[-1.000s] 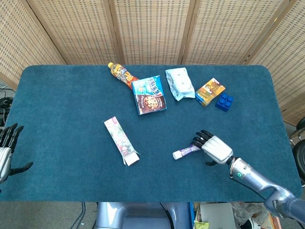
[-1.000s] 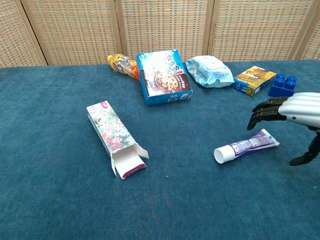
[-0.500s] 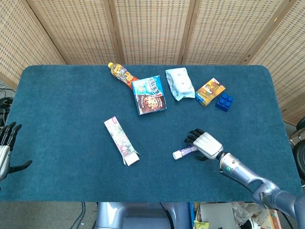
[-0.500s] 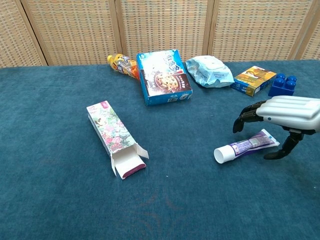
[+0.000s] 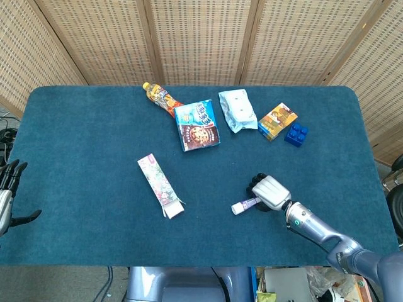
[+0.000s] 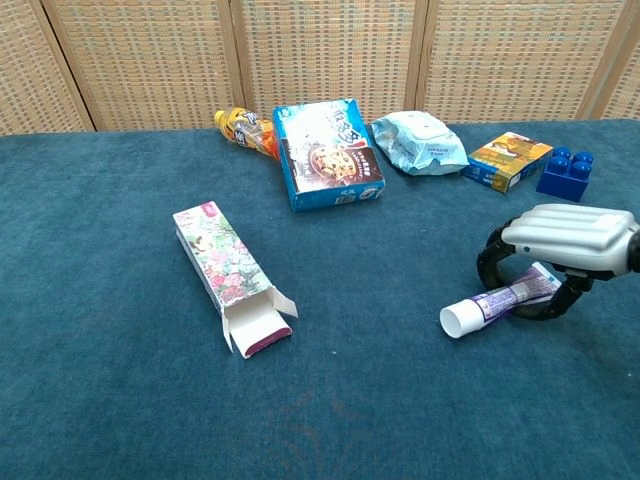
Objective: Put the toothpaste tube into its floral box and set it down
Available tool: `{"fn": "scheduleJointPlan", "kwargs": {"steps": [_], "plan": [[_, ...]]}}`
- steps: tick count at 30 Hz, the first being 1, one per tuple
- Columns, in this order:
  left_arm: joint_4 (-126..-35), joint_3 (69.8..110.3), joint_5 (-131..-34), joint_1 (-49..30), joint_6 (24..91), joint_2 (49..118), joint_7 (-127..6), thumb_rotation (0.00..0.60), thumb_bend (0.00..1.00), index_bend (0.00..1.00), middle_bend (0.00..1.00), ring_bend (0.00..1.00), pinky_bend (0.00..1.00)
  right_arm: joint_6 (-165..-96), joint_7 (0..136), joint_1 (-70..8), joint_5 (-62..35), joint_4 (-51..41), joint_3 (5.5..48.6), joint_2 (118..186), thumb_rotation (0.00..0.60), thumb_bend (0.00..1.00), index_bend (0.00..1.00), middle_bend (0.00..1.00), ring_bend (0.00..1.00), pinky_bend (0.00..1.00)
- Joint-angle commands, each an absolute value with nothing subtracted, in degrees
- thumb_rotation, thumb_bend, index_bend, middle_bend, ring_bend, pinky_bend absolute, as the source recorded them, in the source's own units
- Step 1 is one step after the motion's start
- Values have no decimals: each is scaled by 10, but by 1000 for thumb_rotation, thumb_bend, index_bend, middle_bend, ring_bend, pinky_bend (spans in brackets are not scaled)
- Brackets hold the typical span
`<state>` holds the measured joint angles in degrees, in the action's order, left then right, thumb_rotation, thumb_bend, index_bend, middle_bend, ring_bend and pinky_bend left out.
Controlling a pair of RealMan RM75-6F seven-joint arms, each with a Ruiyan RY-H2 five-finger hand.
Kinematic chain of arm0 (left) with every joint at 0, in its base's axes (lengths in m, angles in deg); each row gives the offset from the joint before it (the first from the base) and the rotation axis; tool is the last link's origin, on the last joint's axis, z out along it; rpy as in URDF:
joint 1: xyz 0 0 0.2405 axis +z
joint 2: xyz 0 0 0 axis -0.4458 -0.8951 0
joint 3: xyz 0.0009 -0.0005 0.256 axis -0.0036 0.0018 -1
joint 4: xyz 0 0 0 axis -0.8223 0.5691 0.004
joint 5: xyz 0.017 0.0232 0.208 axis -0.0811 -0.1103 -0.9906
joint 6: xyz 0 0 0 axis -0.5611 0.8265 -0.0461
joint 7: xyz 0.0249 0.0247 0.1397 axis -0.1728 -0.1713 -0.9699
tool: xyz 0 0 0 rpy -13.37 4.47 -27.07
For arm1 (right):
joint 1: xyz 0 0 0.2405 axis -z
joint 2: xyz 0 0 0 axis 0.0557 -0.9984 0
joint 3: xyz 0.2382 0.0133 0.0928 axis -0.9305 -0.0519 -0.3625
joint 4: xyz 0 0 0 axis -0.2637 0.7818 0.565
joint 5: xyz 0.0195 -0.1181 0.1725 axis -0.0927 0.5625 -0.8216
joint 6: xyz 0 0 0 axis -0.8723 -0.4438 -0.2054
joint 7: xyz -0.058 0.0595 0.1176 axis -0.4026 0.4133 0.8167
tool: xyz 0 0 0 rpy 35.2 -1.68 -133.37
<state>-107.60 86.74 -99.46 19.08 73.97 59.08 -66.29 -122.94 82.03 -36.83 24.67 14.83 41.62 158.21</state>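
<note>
The purple toothpaste tube [image 6: 495,303] lies on the blue table with its white cap pointing left. My right hand [image 6: 570,232] sits over the tube's tail end, fingers and thumb curled around it in a ring; the tube [image 5: 242,205] sticks out left of the hand [image 5: 269,192] in the head view. The floral box [image 6: 230,272] lies flat well to the left, its near end open with flaps spread [image 5: 160,185]. My left hand [image 5: 7,195] hangs off the table's left edge, fingers apart, holding nothing.
Along the back stand a blue cookie box [image 5: 197,124], an orange bottle [image 5: 160,97] lying down, a white wipes pack [image 5: 237,110], a small orange carton [image 5: 277,121] and a blue toy block [image 5: 296,134].
My right hand moved left over the tube and closed its fingers around the tail. The tube shifted slightly toward me and turned. The left hand barely moved.
</note>
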Motion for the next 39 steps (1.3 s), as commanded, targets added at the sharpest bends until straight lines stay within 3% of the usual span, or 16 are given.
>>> {"fn": "scheduleJointPlan", "kwargs": {"steps": [1, 11, 16, 23, 33, 39], "plan": [[-1075, 867, -994, 189, 738, 592, -665, 600, 123, 0, 0, 0, 0, -1238, 830, -365, 243, 152, 420, 1585, 600, 450, 596, 566, 387, 307], [-1040, 865, -1024, 162, 712, 601, -670, 600, 123, 0, 0, 0, 0, -1271, 850, -351, 222, 109, 415, 1544, 600, 465, 628, 597, 411, 308], [-890, 854, -1221, 63, 702, 621, -580, 600, 124, 0, 0, 0, 0, -1300, 827, -335, 197, 45, 398, 1484, 600, 474, 628, 597, 412, 308], [-673, 845, -1373, -84, 705, 708, -495, 600, 124, 0, 0, 0, 1, -1311, 783, -311, 164, -17, 387, 1428, 600, 476, 628, 595, 412, 308], [-414, 774, -1448, -220, 685, 871, -374, 600, 124, 0, 0, 0, 20, -1306, 733, -296, 133, -74, 375, 1383, 600, 481, 628, 595, 412, 308], [-347, 739, -1448, -251, 665, 933, -346, 600, 124, 0, 0, 0, 56, -1299, 726, -293, 124, -84, 370, 1372, 600, 484, 628, 594, 412, 308]]}}
